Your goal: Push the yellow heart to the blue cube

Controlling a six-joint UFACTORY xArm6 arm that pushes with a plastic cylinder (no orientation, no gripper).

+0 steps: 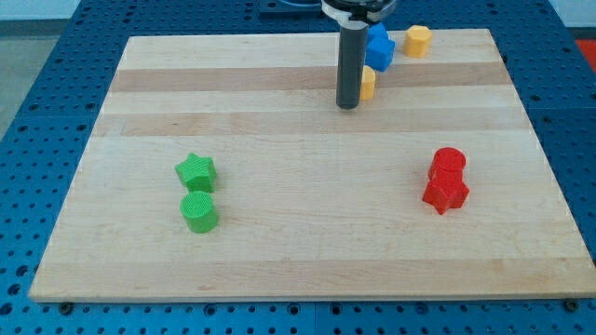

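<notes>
1 yellow block (368,83), judged the yellow heart, was seen touching my tip (347,105) on the view's right, half hidden by the rod. The blue cube (379,46) lay just beyond it toward the view's top-right, so an up-right push was judged needed. No gripper was fitted, and nothing was held.

Pale matt wooden board (279,140), smooth plastic-looking green star (196,171)

up at the top of the frame, just right of centre, you have my tip (347,105) on the board (279,242), touching the left side of the yellow heart (368,84). the blue cube (380,46) sits just above the heart, with the yellow hexagon (417,41) to its right. at lower left, the green star (196,171) lies just above the green cylinder (198,212). at right, the red cylinder (449,162) touches the red star (446,193) below it.
</notes>
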